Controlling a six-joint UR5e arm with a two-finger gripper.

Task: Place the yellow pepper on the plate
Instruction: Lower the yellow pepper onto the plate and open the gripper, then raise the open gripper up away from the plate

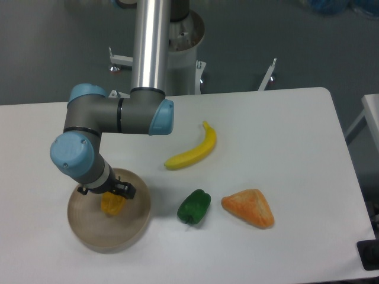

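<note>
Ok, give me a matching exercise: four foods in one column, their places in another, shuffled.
Things:
1. yellow pepper
2. banana
3. green pepper
4. orange wedge

Places:
A. on the table, furthest right
B. on the plate, under the tool
C. between plate and wedge
D. furthest back on the table

Pairs: 1-B, 2-D, 3-C, 4-A
</note>
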